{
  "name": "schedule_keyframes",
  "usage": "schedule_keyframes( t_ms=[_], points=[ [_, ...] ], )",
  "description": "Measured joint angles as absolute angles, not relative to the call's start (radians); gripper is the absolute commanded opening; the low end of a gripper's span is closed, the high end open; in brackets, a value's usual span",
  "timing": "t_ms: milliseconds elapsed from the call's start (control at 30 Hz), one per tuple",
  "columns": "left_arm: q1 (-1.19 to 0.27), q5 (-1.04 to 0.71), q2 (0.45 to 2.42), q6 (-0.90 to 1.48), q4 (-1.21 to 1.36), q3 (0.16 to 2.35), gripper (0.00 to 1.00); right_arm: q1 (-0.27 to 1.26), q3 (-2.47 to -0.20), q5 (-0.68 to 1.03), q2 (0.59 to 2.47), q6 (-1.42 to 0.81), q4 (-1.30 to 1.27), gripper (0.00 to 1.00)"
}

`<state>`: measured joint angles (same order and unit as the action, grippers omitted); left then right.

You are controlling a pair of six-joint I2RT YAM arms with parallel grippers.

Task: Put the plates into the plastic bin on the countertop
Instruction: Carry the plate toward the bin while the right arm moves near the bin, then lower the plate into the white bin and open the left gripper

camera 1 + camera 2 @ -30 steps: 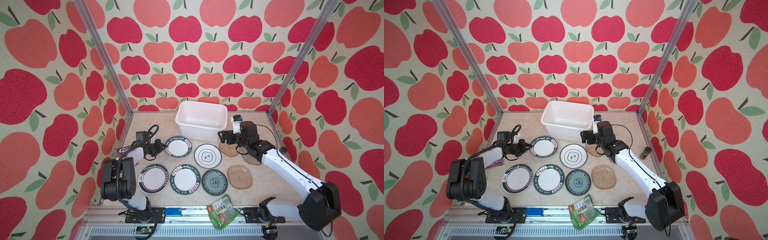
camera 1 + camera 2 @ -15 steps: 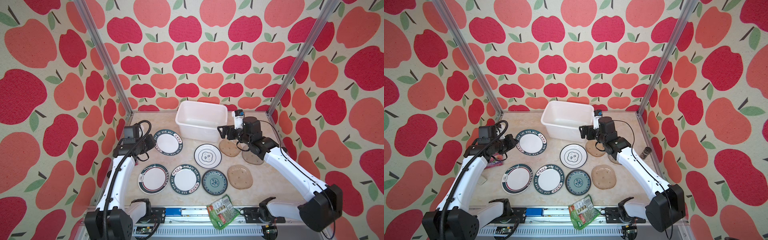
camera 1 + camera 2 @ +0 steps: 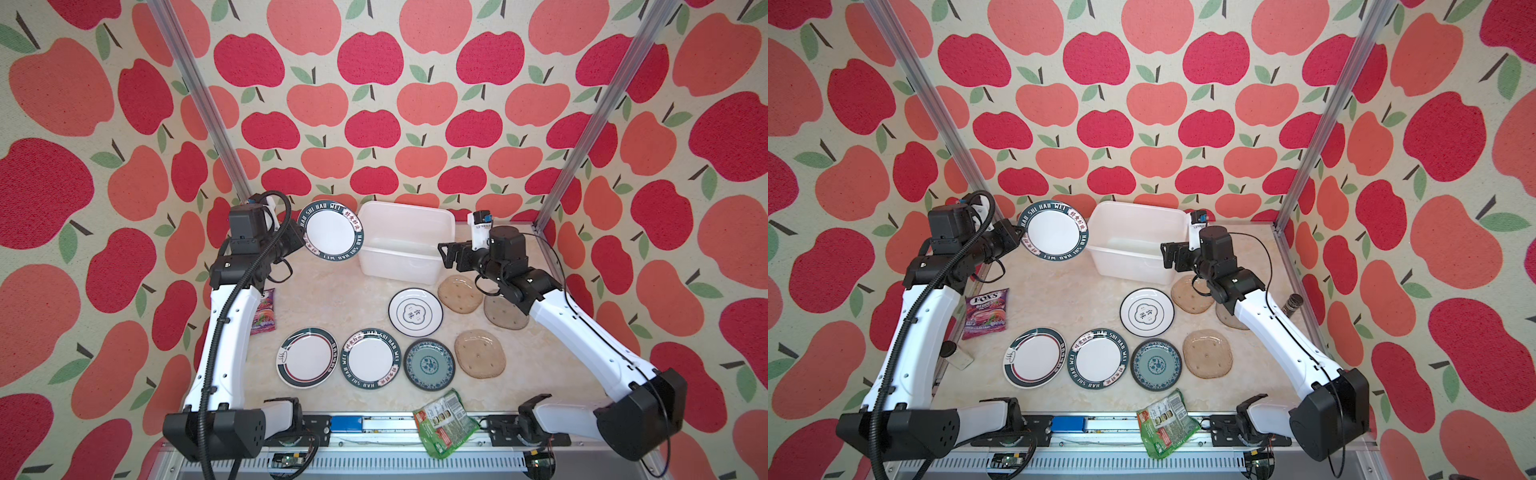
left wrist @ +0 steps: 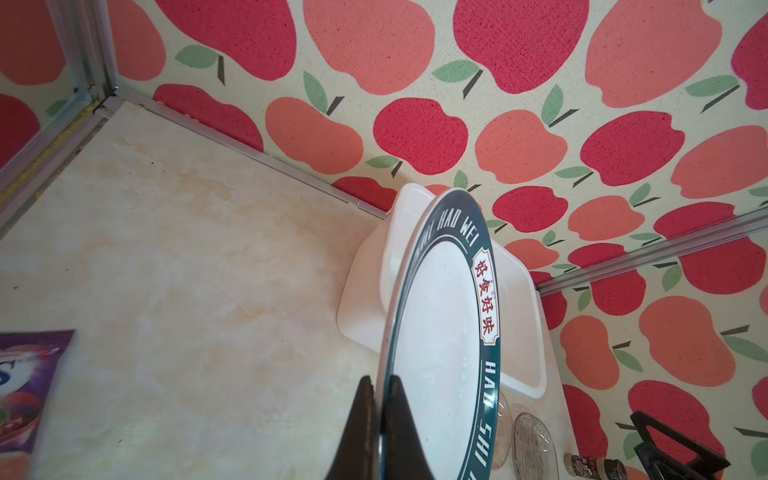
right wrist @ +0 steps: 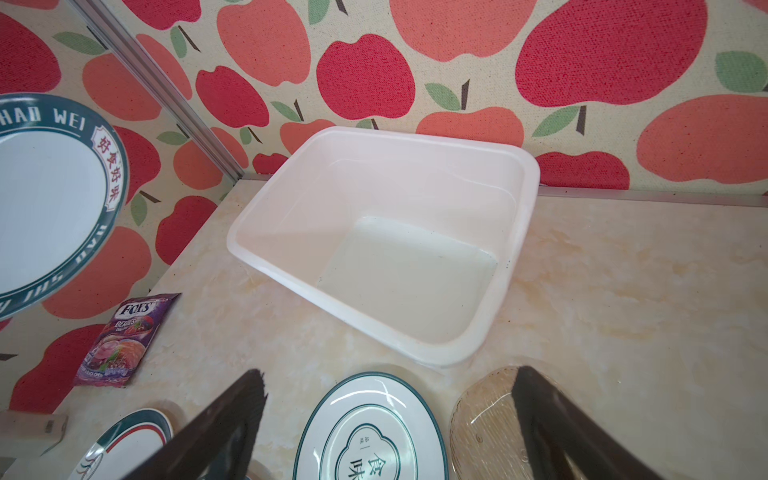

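Both top views show the countertop with the empty bin at the back. One plate hangs tilted just left of the bin, raised, I judge, to clear its wall. Seven other plates lie flat in front. The left gripper is clamped on the raised plate's rim; the right gripper hangs wide open, empty, beside the bin.

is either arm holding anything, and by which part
The left pincer pinches the round white ceramic plate with the dark teal lettered rim by its rim edge. The right pincer is open and empty.
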<state>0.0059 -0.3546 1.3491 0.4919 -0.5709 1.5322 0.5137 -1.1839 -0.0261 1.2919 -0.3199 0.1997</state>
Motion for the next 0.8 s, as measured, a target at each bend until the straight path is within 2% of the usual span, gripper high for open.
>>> schedule_keyframes(
  t_ms=[200,400,600,800],
  points=[
    [-0.121,-0.392,1.681,0.503,-0.483,1.76,0.0,0.483,-1.21,-0.057,1.303,-0.319,0.213,0.96],
    [-0.194,-0.427,1.919,0.498,-0.481,1.872,0.0,0.39,-1.326,-0.074,1.388,-0.339,0.292,0.91],
    [-0.223,-0.454,2.012,0.498,-0.5,1.912,0.0,0.277,-1.426,0.04,1.541,-0.385,0.34,0.88],
    [-0.233,-0.455,2.04,0.494,-0.533,1.964,0.0,0.268,-1.481,0.186,1.693,-0.427,0.344,0.87]
  ],
)
